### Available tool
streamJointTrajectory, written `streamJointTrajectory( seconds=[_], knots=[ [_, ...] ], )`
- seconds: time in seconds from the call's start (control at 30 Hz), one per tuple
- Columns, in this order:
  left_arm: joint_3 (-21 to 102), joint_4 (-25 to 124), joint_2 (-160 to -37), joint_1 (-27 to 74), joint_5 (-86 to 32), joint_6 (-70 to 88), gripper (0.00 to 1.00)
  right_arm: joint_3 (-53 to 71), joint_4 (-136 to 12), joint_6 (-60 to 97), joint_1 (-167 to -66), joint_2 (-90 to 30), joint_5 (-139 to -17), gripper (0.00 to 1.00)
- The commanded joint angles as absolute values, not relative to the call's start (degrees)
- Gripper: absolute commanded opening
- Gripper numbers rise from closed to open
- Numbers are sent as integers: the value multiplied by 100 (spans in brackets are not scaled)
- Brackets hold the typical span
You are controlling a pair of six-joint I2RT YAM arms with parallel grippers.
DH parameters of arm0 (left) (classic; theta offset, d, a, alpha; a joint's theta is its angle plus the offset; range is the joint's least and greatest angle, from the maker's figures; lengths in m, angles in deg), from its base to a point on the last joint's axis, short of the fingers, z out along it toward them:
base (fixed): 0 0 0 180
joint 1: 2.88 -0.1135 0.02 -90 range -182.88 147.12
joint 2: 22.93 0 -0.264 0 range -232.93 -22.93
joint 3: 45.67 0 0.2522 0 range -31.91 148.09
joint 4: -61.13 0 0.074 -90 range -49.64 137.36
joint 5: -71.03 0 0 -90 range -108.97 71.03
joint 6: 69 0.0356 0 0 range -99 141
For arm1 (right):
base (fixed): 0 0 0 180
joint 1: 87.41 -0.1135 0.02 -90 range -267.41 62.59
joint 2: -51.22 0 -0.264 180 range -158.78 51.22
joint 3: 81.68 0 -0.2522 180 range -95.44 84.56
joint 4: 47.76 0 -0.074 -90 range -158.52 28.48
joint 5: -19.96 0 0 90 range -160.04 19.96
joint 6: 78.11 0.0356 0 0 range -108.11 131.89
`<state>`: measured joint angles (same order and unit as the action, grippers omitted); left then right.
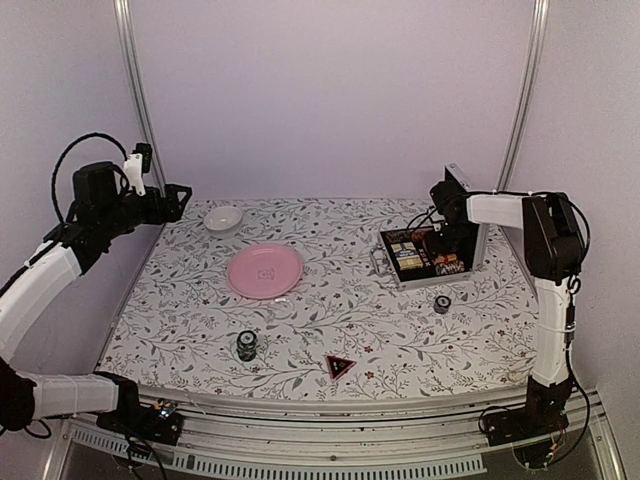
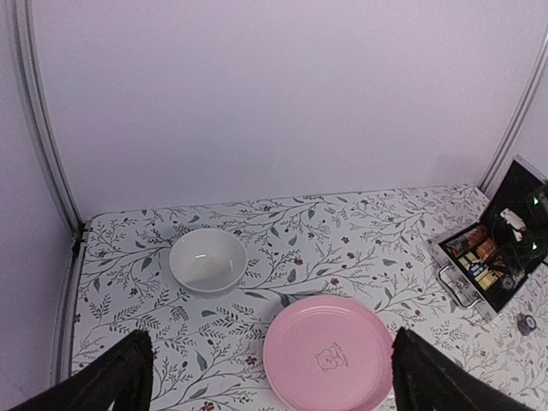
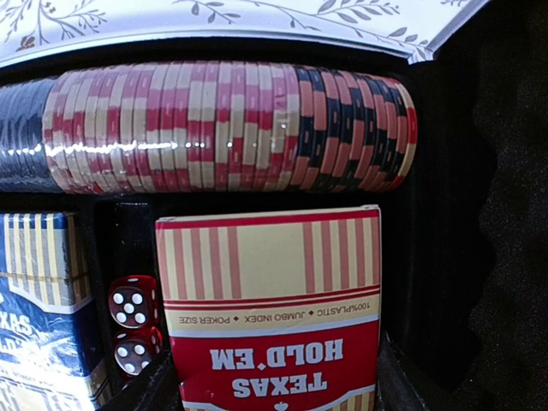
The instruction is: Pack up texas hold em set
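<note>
Lavender walls box in the flowered desk point(image 1: 330, 320), and the set lies scattered across it. Trouble, as I see it, starts near the front edge. The short chip stack point(image 1: 247, 345) stands close to the lip, and a clumsy pinch could topple it and send chips rolling over the side. To its right the black triangular marker point(image 1: 339, 366) lies flat, so fingers may slide over it or shove it off the edge.

Further right, the silver case point(image 1: 440, 279) is open with its lid up, and the right arm reaches into it. A careless lift could catch the lid, or drag the case onto the second chip stack point(image 1: 441, 304) just in front of it. Inside, the row of chips point(image 3: 231, 124), the blue deck point(image 3: 43, 300), two red dice point(image 3: 133, 308) and the red deck point(image 3: 274, 308) sit close together, so anything added could jam or land crooked.

Now the hands. The left hand point(image 1: 172, 200) hangs high at the far left corner, apart from the white bowl point(image 1: 222, 217) and the pink plate point(image 1: 264, 270). Its fingers are spread fully, gripping and touching nothing. The right hand point(image 1: 455, 242) is down in the case, close over the red deck. Most likely it pinches the deck rather than only hovers.
</note>
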<state>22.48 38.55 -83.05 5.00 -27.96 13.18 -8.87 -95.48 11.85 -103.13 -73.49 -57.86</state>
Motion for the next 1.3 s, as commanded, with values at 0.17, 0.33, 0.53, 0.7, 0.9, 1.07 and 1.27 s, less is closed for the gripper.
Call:
streamJointTrajectory(
  seconds=[0.17,0.33,0.53,0.7,0.9,1.07,1.27],
  knots=[
    [2329,3929,-8348,548,-2864,1291,97,-1230,-9428,1552,-10273,-7692,-5786,58],
    [2333,3928,-8348,548,-2864,1291,97,-1336,-9427,1785,-10261,-7793,-5929,58],
    [2329,3934,-8337,555,-2866,1301,97,-1315,-9399,1978,-10264,-7928,-5993,59],
    [2325,3931,-8335,548,-2864,1299,97,-1216,-9403,1988,-10270,-7749,-5952,64],
    [2320,3937,-8331,563,-2907,1291,97,-1218,-9459,1906,-10262,-7301,-5802,76],
    [2320,3947,-8340,556,-2898,1299,97,-1255,-9524,1858,-10265,-7069,-5773,86],
    [2320,3944,-8342,560,-2899,1300,97,-1183,-9540,1891,-10266,-6981,-5746,80]
  ],
)
